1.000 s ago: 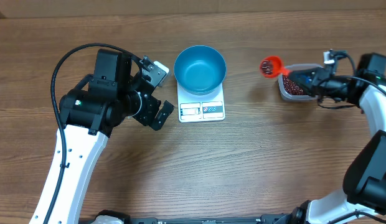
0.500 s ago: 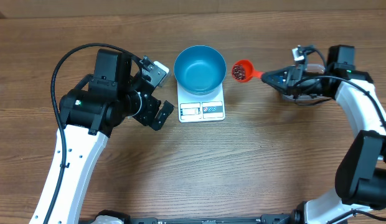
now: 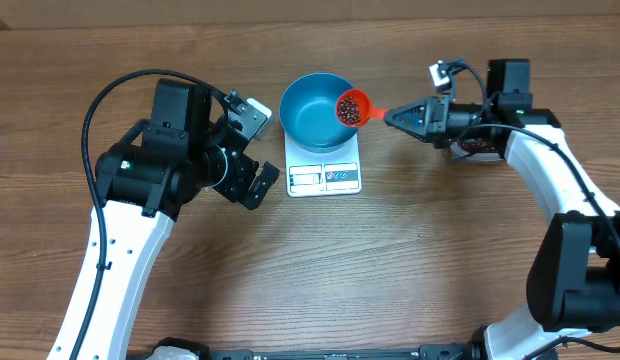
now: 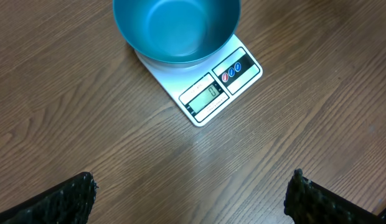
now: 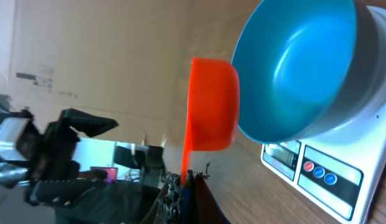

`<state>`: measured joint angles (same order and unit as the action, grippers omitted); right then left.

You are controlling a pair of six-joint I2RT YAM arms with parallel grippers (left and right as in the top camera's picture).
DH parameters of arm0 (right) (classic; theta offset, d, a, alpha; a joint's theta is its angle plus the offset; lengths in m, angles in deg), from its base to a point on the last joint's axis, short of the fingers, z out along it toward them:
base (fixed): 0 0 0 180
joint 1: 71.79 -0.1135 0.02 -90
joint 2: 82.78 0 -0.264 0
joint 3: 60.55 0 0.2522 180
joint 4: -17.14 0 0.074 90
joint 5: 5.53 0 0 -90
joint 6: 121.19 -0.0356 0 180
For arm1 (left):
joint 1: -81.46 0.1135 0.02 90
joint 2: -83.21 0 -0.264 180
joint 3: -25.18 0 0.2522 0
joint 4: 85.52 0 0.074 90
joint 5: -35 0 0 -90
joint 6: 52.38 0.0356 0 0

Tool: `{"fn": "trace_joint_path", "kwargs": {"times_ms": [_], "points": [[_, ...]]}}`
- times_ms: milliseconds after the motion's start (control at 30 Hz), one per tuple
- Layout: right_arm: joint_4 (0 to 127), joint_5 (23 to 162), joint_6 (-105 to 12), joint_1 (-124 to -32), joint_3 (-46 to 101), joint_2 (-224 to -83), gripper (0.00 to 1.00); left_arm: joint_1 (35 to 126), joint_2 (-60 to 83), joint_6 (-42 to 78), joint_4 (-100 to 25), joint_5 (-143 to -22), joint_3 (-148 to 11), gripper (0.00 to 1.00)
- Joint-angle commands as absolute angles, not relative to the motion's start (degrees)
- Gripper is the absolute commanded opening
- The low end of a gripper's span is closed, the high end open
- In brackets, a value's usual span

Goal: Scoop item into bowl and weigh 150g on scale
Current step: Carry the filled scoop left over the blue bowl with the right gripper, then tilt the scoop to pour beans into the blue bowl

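The bowl (image 4: 175,28) runs off the 12 o'clock edge of the left wrist view and covers the far part of the scale (image 4: 208,87). The left fingers (image 4: 67,200) show only as dark tips at 7 and 5 o'clock, the rest cut off. Overhead, the tub (image 3: 477,148), at 3 o'clock from the bowl, lies mostly hidden under the right arm (image 3: 560,175). The right wrist view sees the orange scoop (image 5: 213,102) from beneath, so its load is hidden. The right fingers (image 5: 174,202) are a dark blur at 6 o'clock.
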<state>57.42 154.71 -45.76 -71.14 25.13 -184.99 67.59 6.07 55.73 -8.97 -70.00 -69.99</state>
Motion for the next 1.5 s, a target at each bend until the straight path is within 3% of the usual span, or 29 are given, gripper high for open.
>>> {"fn": "trace_joint_path", "kwargs": {"times_ms": [0, 200, 467, 1467], "points": [[55.54, 150.10, -46.24, -73.15, 26.02, -185.01, 0.04, 67.57, 6.62, 55.18, -8.93, -71.12, -71.28, 1.00], [50.97, 140.28, -43.12, -76.82, 26.02, -185.01, 0.03, 67.57, 6.62, 55.18, -8.93, -71.12, -71.28, 1.00], [50.21, 128.77, -25.43, -80.50, 26.02, -185.01, 0.04, 67.57, 6.62, 55.18, -8.93, -71.12, -71.28, 1.00], [47.72, 128.20, 7.42, -80.85, 26.02, -185.01, 0.04, 67.57, 6.62, 55.18, -8.93, -71.12, -71.28, 1.00]]}}
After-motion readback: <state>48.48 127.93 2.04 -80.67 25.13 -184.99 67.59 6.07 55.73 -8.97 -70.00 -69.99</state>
